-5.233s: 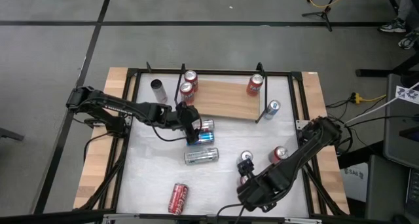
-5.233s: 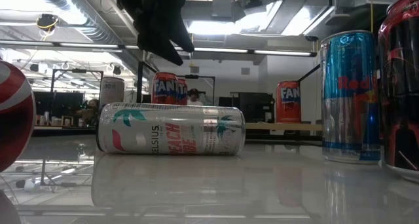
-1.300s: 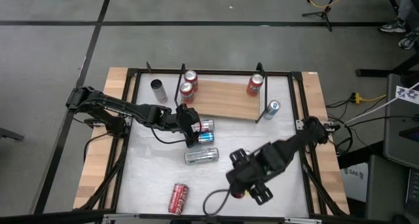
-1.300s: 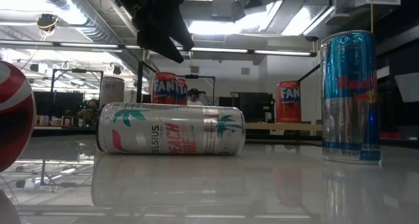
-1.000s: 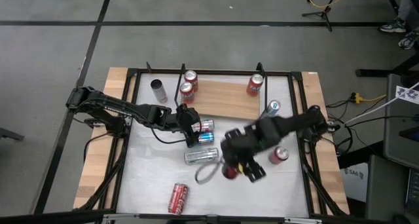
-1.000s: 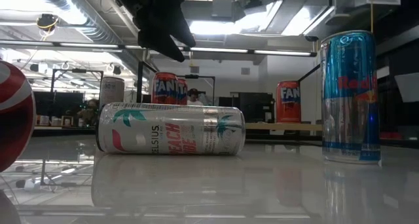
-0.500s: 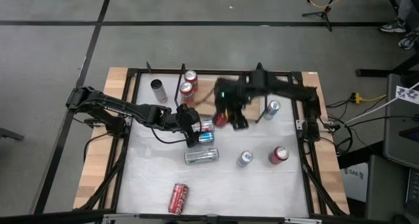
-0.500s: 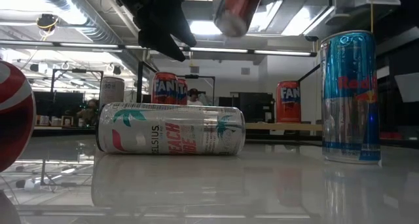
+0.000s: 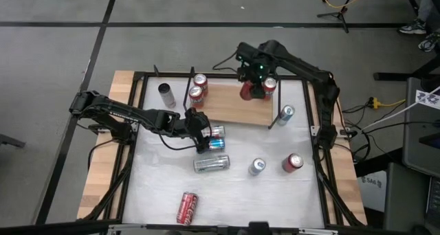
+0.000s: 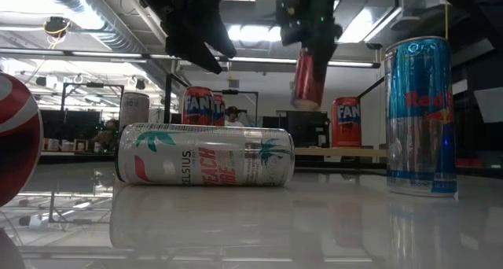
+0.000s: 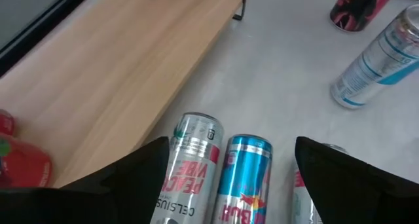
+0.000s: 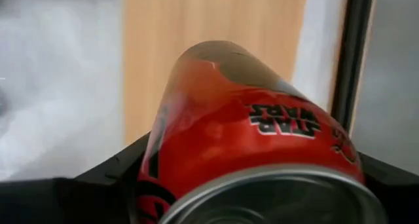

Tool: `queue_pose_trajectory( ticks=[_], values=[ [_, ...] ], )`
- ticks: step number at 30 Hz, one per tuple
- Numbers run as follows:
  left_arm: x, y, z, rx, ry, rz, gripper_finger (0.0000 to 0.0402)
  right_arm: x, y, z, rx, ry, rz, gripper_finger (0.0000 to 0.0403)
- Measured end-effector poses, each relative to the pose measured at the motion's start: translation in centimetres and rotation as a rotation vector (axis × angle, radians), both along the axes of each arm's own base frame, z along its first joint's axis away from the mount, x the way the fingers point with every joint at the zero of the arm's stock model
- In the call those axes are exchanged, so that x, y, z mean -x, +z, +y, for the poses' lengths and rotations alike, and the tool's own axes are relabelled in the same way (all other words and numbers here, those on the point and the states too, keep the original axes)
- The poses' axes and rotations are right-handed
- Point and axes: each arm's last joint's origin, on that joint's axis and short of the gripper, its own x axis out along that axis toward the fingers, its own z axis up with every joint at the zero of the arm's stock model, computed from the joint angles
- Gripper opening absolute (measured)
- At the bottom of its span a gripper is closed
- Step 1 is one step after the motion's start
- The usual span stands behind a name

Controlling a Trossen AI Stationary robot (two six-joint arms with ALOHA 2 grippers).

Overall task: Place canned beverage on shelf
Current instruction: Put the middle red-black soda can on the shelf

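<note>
1. Right pincer (image 9: pixel 251 84) pinches a red Star Wars can (image 10: pixel 306 79), held in the air above the shelf (image 9: pixel 230 104), toward its right end.
2. An orange Fanta can (image 9: pixel 269 88) stands just beside it on the shelf; lower to its left, not touching.
3. Can hangs slightly tilted; bring it upright before contact, then release only once the base sits flat.
4. Left pincer (image 11: pixel 226 178) hangs spread over lying cans on the surface, near the shelf's front edge.

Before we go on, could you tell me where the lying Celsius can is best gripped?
Grip the Celsius can farther from the shelf across its middle, coming straight down from above. It lies on its side on the table, so its round flanks are free there, and no other can touches it.
</note>
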Motion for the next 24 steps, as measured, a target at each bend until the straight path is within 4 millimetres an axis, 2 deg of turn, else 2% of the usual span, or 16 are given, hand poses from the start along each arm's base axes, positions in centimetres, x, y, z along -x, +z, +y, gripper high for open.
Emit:
queue_pose_trajectory(
  ticks=[3, 7, 13, 24],
  values=[
    [0.0, 0.0, 0.0, -0.004, 0.002, 0.000, 0.0323, 0.5, -1.4, -1.5, 0.022, 0.002, 0.023, 0.0300],
    [0.0, 0.0, 0.0, -0.003, 0.002, 0.000, 0.0323, 0.4, -2.6, -2.5, 0.055, 0.047, 0.016, 0.0300],
    [0.0, 0.0, 0.0, -0.003, 0.002, 0.000, 0.0323, 0.3, -4.2, -2.5, 0.094, 0.142, 0.069, 0.0300],
    [0.0, 0.0, 0.0, -0.003, 0.002, 0.000, 0.0323, 0.4, -5.8, -2.9, 0.112, 0.116, 0.092, 0.0300]
  ],
)
